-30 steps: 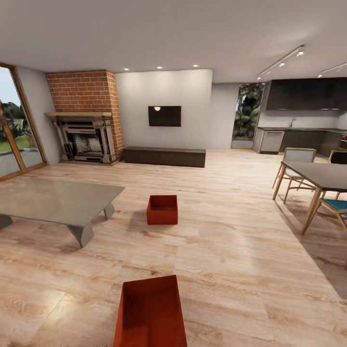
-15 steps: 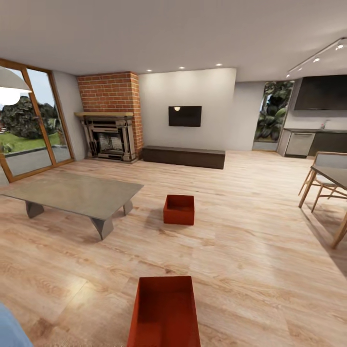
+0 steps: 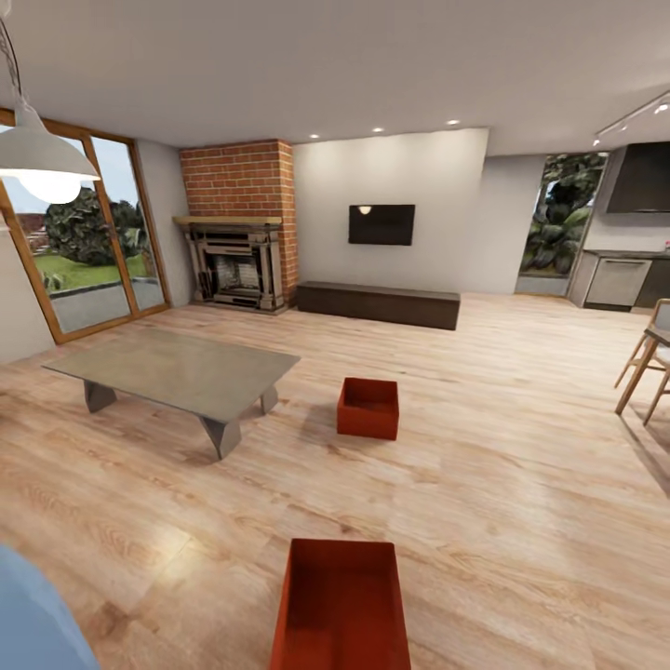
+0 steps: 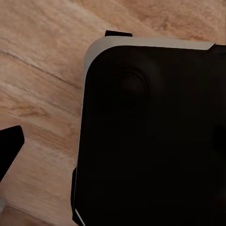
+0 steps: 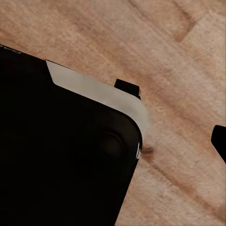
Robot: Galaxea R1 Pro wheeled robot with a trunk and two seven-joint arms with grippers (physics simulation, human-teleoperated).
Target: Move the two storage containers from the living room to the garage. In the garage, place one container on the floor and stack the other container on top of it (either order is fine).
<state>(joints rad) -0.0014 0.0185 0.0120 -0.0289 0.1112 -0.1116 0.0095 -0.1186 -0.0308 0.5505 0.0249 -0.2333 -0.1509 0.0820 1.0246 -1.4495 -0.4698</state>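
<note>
Now the head view has swung left — more window at nine o'clock, dining table nearly gone. Near storage container [image 3: 341, 605] sits at six o'clock, the far one [image 3: 368, 408] dead centre beside the grey table [image 3: 177, 370]; bare wood floor [image 3: 521, 484] lies open between them. No writing readable. Gripper states — can't tell from either wrist view.
</note>
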